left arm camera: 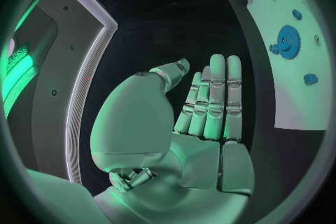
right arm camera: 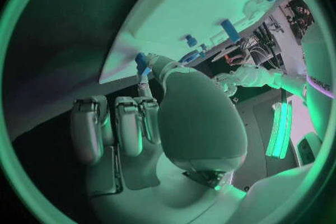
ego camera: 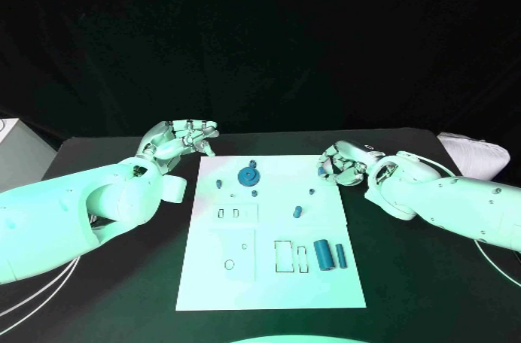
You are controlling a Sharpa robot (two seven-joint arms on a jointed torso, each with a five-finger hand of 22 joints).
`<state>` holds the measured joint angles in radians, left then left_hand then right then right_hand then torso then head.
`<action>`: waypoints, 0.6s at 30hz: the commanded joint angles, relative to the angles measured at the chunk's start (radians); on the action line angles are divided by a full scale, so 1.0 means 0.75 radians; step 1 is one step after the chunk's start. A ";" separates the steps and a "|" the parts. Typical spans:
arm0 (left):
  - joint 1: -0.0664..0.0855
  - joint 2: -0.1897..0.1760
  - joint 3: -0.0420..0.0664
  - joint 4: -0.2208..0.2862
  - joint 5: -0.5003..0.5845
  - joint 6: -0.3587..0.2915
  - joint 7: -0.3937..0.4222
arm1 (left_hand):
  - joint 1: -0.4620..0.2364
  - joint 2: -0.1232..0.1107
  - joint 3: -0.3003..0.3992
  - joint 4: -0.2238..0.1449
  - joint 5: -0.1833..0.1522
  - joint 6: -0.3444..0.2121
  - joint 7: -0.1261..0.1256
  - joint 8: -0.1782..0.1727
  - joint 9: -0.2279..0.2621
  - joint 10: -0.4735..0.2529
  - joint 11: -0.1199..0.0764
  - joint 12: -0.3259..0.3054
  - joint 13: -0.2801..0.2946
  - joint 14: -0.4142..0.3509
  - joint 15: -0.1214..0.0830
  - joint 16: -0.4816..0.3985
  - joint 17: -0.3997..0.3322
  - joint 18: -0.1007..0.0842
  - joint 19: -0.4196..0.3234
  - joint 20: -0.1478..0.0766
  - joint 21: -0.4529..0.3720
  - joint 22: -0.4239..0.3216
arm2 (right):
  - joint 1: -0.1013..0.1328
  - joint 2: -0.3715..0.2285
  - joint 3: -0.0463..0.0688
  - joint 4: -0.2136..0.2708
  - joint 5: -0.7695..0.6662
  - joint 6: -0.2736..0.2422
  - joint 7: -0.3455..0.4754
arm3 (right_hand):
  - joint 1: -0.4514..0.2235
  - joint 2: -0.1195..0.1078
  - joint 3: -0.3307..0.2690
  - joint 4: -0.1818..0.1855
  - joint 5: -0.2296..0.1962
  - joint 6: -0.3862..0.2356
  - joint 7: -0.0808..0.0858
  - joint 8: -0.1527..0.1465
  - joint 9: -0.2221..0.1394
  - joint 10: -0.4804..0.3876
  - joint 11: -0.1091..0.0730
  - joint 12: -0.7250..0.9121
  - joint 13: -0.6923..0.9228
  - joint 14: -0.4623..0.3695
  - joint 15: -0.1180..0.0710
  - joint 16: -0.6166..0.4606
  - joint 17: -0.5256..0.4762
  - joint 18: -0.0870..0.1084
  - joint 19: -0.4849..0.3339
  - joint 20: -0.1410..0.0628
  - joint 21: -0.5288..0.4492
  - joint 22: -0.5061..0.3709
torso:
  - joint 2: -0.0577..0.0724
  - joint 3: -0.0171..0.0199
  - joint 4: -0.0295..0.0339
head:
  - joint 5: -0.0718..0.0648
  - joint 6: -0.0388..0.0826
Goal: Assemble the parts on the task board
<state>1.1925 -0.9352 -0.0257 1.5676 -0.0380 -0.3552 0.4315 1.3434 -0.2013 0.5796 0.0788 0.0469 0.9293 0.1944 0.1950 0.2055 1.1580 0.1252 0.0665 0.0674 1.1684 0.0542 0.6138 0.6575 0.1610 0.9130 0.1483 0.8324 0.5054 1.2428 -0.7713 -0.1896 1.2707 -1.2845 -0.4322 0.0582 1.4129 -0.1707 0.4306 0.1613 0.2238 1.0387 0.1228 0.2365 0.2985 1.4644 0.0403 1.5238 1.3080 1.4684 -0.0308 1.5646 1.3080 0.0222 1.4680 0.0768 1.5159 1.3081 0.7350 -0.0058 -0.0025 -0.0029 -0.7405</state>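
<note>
The white task board point(ego camera: 217, 283) lies in the middle of the table. A blue gear point(ego camera: 248, 177) sits near its far end, with small blue pegs point(ego camera: 295, 211) scattered around it. A thick blue cylinder point(ego camera: 322, 255) and a thin rod point(ego camera: 339, 256) lie near the board's right edge, beside two empty slots point(ego camera: 282, 256). My right hand point(ego camera: 339, 165) hovers at the board's far right edge and pinches a small blue part point(right arm camera: 141, 63) between thumb and finger. My left hand point(ego camera: 184, 138) is off the far left corner, with straight fingers point(left arm camera: 213, 95) holding nothing. The gear point(left arm camera: 287, 42) appears beyond them.
Bare black table point(ego camera: 98, 298) surrounds the board on all sides. A white object point(ego camera: 478, 151) lies at the table's far right edge, and a pale box point(ego camera: 9, 136) stands at the far left. Cables point(ego camera: 44, 290) trail under my left arm.
</note>
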 commanded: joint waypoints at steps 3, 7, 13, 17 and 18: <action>0.001 0.003 0.001 0.002 -0.004 0.018 0.007 | -0.006 0.003 0.001 -0.004 0.005 -0.001 0.008 -0.004 0.001 0.004 0.006 -0.002 0.001 -0.012 0.000 0.003 0.002 0.027 -0.010 0.004 0.005 0.001 | 0.018 -0.018 0.002 0.094 -0.024 -0.094 -0.108 | -0.005 0.011 0.012 -0.003 0.002 0.025 -0.020 0.029 0.028 0.092 -0.013 0.009 0.301 0.137 -0.009 0.008 0.350 -0.013 0.106 -0.010 0.010 0.303 | -0.002 0.0010 -0.0033 | 0.004 0.004; 0.001 0.006 0.001 0.000 -0.004 0.017 0.006 | -0.006 0.003 0.001 -0.004 0.005 -0.001 0.008 -0.004 0.001 0.004 0.006 -0.002 0.001 -0.012 0.000 0.003 0.002 0.027 -0.010 0.004 0.005 0.001 | 0.045 -0.023 0.004 0.177 -0.037 -0.122 -0.187 | -0.007 0.010 0.014 -0.007 -0.002 0.025 -0.020 0.033 0.030 0.091 -0.013 0.008 0.300 0.137 -0.009 0.008 0.350 -0.013 0.107 -0.010 0.013 0.305 | -0.003 0.0000 -0.0029 | 0.003 0.011; 0.001 0.011 0.001 -0.006 -0.004 0.019 0.005 | -0.006 0.003 0.001 -0.004 0.005 -0.001 0.008 -0.004 0.001 0.004 0.006 -0.002 0.001 -0.012 0.000 0.003 0.002 0.027 -0.010 0.004 0.005 0.001 | 0.073 -0.001 0.007 0.316 -0.076 -0.151 -0.337 | -0.007 0.009 0.021 -0.014 -0.005 0.022 -0.020 0.039 0.032 0.087 -0.014 0.003 0.295 0.137 -0.009 0.008 0.350 -0.016 0.113 -0.011 0.024 0.314 | -0.001 0.0005 0.0015 | 0.008 0.018; 0.001 0.013 0.001 -0.008 -0.004 0.019 0.005 | -0.006 0.003 0.001 -0.004 0.005 -0.001 0.008 -0.004 0.001 0.004 0.006 -0.002 0.001 -0.012 0.000 0.003 0.002 0.027 -0.010 0.004 0.005 0.001 | 0.077 0.037 0.007 0.370 -0.094 -0.150 -0.411 | -0.010 0.008 0.023 -0.016 -0.006 0.020 -0.019 0.041 0.033 0.085 -0.014 0.001 0.293 0.136 -0.009 0.008 0.350 -0.018 0.115 -0.011 0.029 0.317 | -0.002 -0.0003 -0.0017 | 0.018 0.017; 0.001 0.013 0.001 -0.009 -0.004 0.019 0.004 | -0.009 0.005 0.005 -0.008 0.005 -0.001 0.008 -0.004 0.002 0.004 0.007 -0.002 0.001 -0.014 0.000 0.004 0.002 0.027 -0.016 0.005 0.011 0.006 | 0.076 0.051 0.007 0.386 -0.100 -0.147 -0.433 | -0.010 0.008 0.023 -0.016 -0.006 0.020 -0.019 0.041 0.033 0.085 -0.014 0.001 0.293 0.136 -0.009 0.008 0.350 -0.018 0.115 -0.011 0.029 0.317 | 0.000 0.0000 -0.0014 | 0.020 0.017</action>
<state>1.1926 -0.9278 -0.0257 1.5601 -0.0382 -0.3552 0.4306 1.3434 -0.2013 0.5805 0.0779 0.0469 0.9293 0.1944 0.1950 0.2057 1.1580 0.1252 0.0665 0.0673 1.1664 0.0562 0.6138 0.6576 0.1610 0.9082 0.1532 0.8361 0.5075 1.3000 -0.7402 -0.1845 1.5470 -1.3201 -0.5247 -0.1684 1.4102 -0.1683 0.4430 0.1487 0.2180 1.0385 0.1224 0.2365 0.2985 1.4680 0.0369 1.5237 1.3078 1.4684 -0.0307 1.5645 1.3078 0.0221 1.4680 0.0769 1.5307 1.3079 0.7334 -0.0058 -0.0026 0.0083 -0.7283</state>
